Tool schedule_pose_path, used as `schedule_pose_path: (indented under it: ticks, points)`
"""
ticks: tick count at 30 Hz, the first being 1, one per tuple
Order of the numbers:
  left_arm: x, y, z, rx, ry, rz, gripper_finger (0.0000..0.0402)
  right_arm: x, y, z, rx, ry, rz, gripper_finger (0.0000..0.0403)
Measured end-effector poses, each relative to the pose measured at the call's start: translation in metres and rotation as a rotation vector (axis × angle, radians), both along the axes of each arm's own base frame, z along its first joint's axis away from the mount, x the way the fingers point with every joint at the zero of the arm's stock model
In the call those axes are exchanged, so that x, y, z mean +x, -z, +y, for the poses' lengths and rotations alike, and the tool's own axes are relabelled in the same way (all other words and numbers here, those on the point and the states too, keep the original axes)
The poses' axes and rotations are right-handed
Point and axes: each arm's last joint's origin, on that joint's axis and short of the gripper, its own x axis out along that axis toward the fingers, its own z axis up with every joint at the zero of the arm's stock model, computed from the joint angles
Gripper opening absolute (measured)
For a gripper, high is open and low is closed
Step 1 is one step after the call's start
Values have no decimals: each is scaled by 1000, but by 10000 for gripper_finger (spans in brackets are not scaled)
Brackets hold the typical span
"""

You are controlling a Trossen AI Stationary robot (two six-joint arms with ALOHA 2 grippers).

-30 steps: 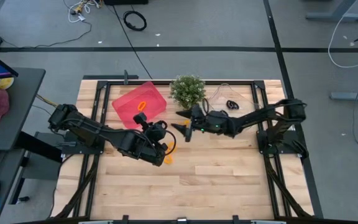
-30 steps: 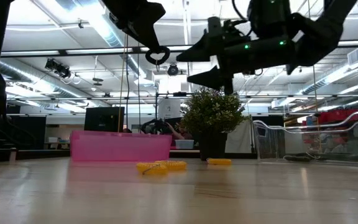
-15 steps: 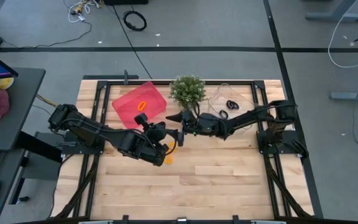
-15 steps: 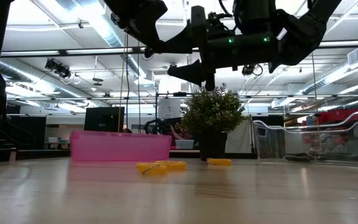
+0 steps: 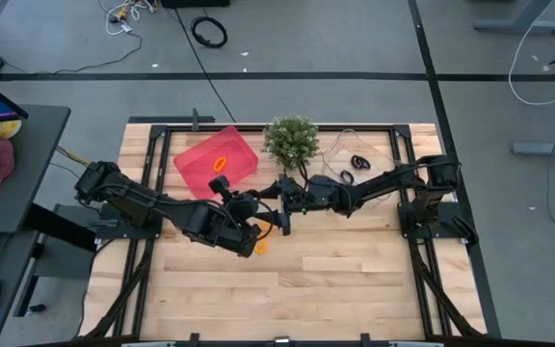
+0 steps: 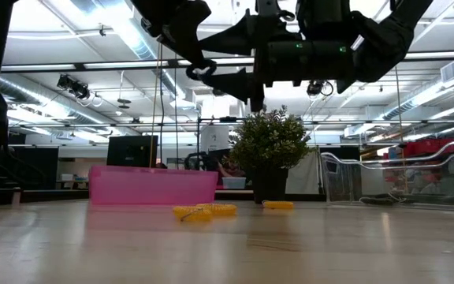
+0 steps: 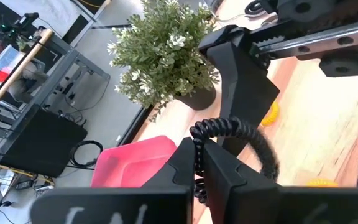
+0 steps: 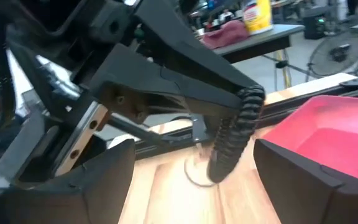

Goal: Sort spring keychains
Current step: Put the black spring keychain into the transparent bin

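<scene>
Left gripper [image 7: 199, 163] pinches a black spring keychain [image 7: 238, 134] between its closed fingertips, raised well above the table [image 5: 355, 280] near its middle. The coil sticks out past the fingertips as a curved loop. Right gripper [image 8: 194, 162] faces it with fingers spread wide, one on each side of the hanging coil [image 8: 232, 134], not yet touching it as far as the right wrist view shows. In the high view the two grippers [image 5: 270, 209] meet tip to tip, the right one [image 5: 284, 196] just beyond the left one's fingertips.

Below and just beside the left gripper, orange spring keychains [image 6: 203, 211] lie on the wood, with another [image 6: 277, 205] a little farther toward the plant. More black coils [image 5: 359, 162] sit in a clear bin [image 6: 400, 180] behind the right arm, though how many is hard to tell. The pink tray [image 5: 216, 161] lies beyond the left gripper and holds an orange coil [image 5: 221, 163]. The green potted plant [image 5: 291, 141] stands between tray and clear bin, just behind the meeting grippers.
</scene>
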Motion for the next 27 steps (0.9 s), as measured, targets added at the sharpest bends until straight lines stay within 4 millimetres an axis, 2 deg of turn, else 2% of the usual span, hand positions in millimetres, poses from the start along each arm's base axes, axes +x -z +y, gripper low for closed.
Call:
schedule_pose_path:
  ticks: [6,9,12,14,16,17,21,27]
  points:
    - [0,0,0,0,0,0,17,0,0,0,-58,-12,-7,328]
    - [0,0,0,-2,0,-5,17,0,0,0,-77,-11,-9,312]
    - [1,0,0,-3,0,-7,19,0,0,0,-83,-9,-8,249]
    - [1,0,0,-2,0,-6,19,0,1,0,-84,-10,5,170]
    - [1,0,0,-2,0,-6,19,0,3,0,-99,-11,29,67]
    - [1,0,0,-3,1,-7,20,0,5,0,-116,-10,40,36]
    - [1,0,0,-1,2,-4,20,-1,9,0,-118,17,85,12]
    - [1,0,-1,-10,16,13,21,-1,12,-1,-91,43,123,4]
